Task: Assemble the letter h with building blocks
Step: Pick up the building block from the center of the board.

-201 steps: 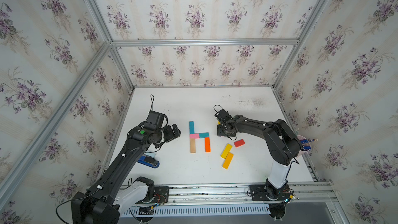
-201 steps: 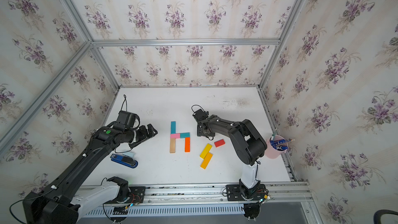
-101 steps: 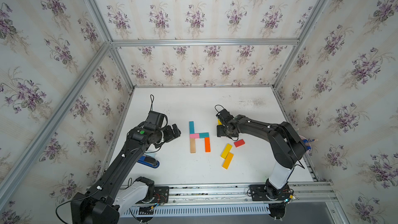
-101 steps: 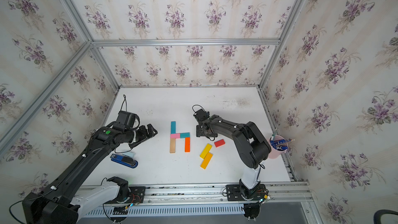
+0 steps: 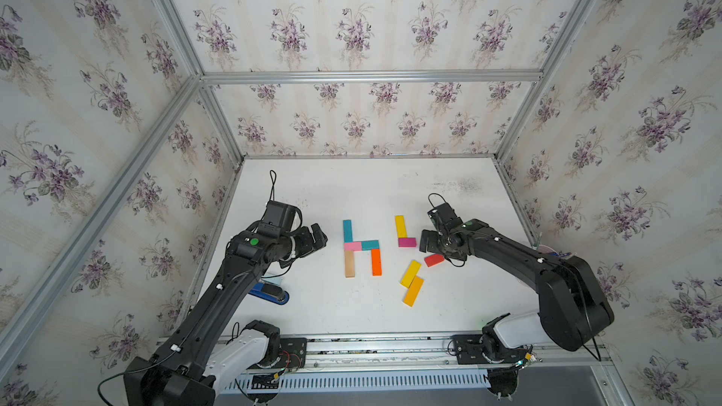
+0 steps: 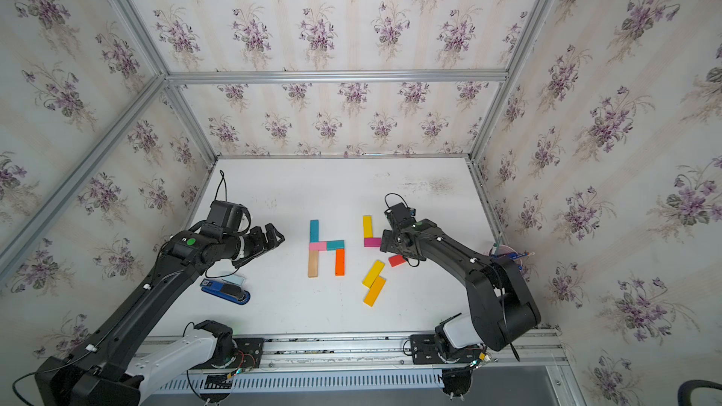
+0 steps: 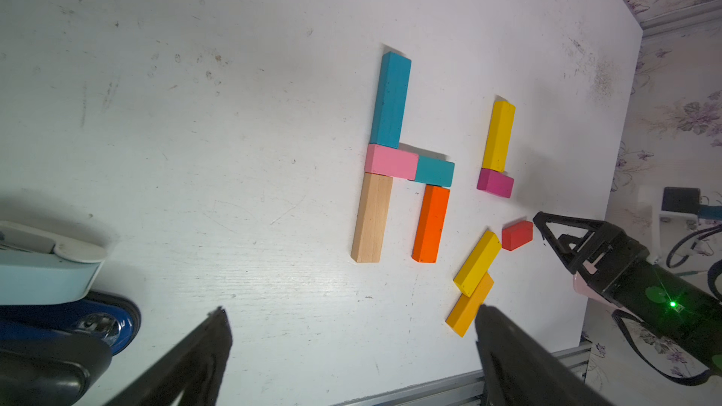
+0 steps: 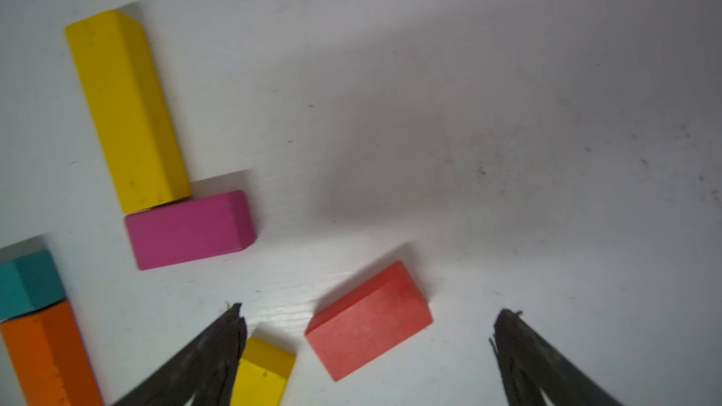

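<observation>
Table (image 5: 351, 189): white; every block lies flat on it.
Left gripper (image 7: 351, 310): jaws apart, empty, held clear of the build, likely to avoid collision.
Right gripper (image 5: 426, 241): jaws apart, empty, just beside the red block (image 8: 369, 320), probably the next pick.
Letter h (image 5: 352, 246): mid-table; teal, pink, tan and orange bars abutting.
Yellow bar (image 5: 400, 226), magenta block (image 5: 407, 242): touching in an L near the h, apparently a second letter begun.

Enclosure walls (image 5: 353, 29) papered cream with purple flower sprigs on all sides, in both top views. Aluminium frame bars (image 5: 371, 76) at the corners and across upper centre. White board floor (image 5: 363, 189), scuffed; dark smudge (image 5: 467, 185) at centre right, maybe dirt. Metal rail (image 5: 390, 347) along the bottom, slotted strip (image 5: 371, 382) below it. Even light, soft shadows.
</observation>
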Controlling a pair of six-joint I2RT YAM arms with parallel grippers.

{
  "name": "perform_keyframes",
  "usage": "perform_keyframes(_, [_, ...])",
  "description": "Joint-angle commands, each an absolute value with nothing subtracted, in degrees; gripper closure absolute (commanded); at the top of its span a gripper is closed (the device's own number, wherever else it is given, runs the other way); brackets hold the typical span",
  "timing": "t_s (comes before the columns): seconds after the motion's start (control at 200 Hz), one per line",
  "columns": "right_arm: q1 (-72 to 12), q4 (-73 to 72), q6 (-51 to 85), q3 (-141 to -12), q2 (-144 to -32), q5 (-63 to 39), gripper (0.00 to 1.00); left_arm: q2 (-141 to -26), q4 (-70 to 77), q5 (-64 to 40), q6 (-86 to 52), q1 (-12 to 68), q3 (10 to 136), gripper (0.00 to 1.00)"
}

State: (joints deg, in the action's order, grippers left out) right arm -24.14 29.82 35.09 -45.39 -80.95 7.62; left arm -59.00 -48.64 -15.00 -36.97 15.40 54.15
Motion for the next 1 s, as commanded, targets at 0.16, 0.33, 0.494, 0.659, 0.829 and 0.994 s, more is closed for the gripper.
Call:
perform_keyframes(0.16, [-19.72, 19.53, 30.41, -43.62, -83.95, -2.15, 0.0, -58.1, -48.85, -14.98, -36.34, 15.29, 54.67, 0.0])
perform_keyframes(0.33, [-19.6, 16.58, 29.88, -40.78, -84.91, -5.2, 0.05, -58.27, -48.65, -15.29, -36.6, 15.29, 54.66, 0.0])
perform_keyframes(0.494, [-20.4, 14.18, 30.37, -35.17, -79.82, -8.56, 0.09, -59.0, -48.45, -15.29, -36.46, 15.34, 55.02, 0.0])
perform_keyframes(0.659, [-25.45, 16.93, 30.67, -34.77, -78.95, -5.1, 0.14, -59.26, -48.16, -15.29, -36.58, 15.29, 54.93, 0.0])
perform_keyframes(0.829, [-29.64, 21.0, 32.01, -36.66, -81.3, 0.65, 0.19, -59.15, -48.25, -15.21, -36.59, 15.29, 54.67, 0.0])
perform_keyframes(0.994, [-30.38, 22.7, 33.3, -37.35, -83.17, 3.71, 0.23, -59.33, -48.08, -15.32, -36.56, 15.29, 54.67, 0.0])
